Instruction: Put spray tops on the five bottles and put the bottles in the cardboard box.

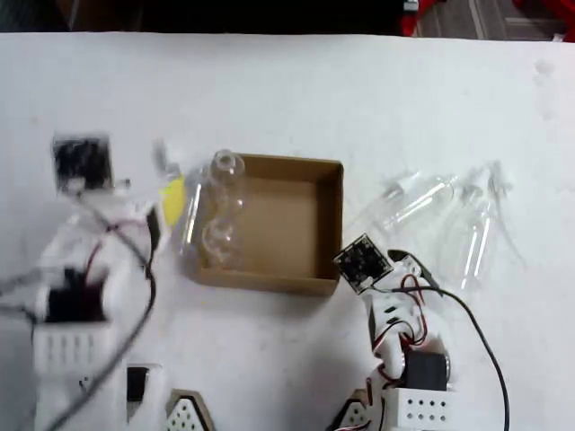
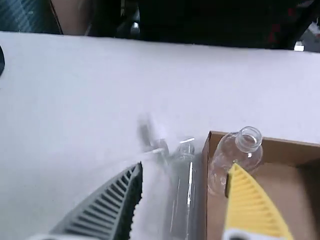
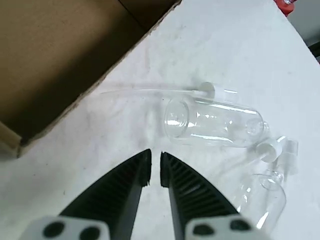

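Cardboard-bound, barely getting started: keeping two topless bottles [image 1: 222,202] in the cardboard box [image 1: 283,224], straddling a topless bottle [image 2: 182,200] just outside with the left gripper [image 2: 185,170] spread, seemingly unclamped; leaving loose bottles [image 3: 215,122] beside the empty, nearly closed right gripper [image 3: 155,160].

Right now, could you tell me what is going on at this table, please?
Two arms are working through clear bottles. The left gripper, open, straddles a topless bottle with a blurred loose spray top beside it, just outside a wall of the cardboard box. Two uncapped bottles sit inside the box against that wall. The right gripper, nearly shut and empty, hangs over the table near a topless bottle and a spray-topped bottle, both lying down.
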{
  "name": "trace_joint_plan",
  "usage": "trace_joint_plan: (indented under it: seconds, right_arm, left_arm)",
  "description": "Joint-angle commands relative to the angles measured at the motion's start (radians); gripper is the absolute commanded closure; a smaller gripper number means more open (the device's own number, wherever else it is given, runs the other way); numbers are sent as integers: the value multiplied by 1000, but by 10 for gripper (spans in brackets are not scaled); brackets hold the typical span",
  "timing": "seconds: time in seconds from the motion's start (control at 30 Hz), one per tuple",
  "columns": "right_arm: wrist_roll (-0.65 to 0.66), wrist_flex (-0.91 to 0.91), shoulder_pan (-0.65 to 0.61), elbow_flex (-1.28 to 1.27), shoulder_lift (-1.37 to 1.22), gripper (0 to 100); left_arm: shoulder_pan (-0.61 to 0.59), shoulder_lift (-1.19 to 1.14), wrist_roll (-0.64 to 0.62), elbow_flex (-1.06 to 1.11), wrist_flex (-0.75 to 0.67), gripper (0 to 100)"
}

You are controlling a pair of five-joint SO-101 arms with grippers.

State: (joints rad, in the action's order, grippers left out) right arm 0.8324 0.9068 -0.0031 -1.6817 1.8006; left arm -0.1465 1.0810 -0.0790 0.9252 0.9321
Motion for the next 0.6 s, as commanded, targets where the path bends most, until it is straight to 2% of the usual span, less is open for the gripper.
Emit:
trace_joint_plan:
  seconds: [0.0,0.1,0.3,0.57]
  right_arm:
    - [9,2,5,-9,5,982]
    - [9,2,5,-9,5,982]
    - [9,2,5,-9,5,982]
    - [9,2,5,-9,5,982]
  left_arm:
    - [-16,-412,15,-279,94,744]
    - [-16,-642,80,-439,167,744]
    - [-42,-1027,87,-718,255,744]
    - [-50,-1293,87,-914,324,744]
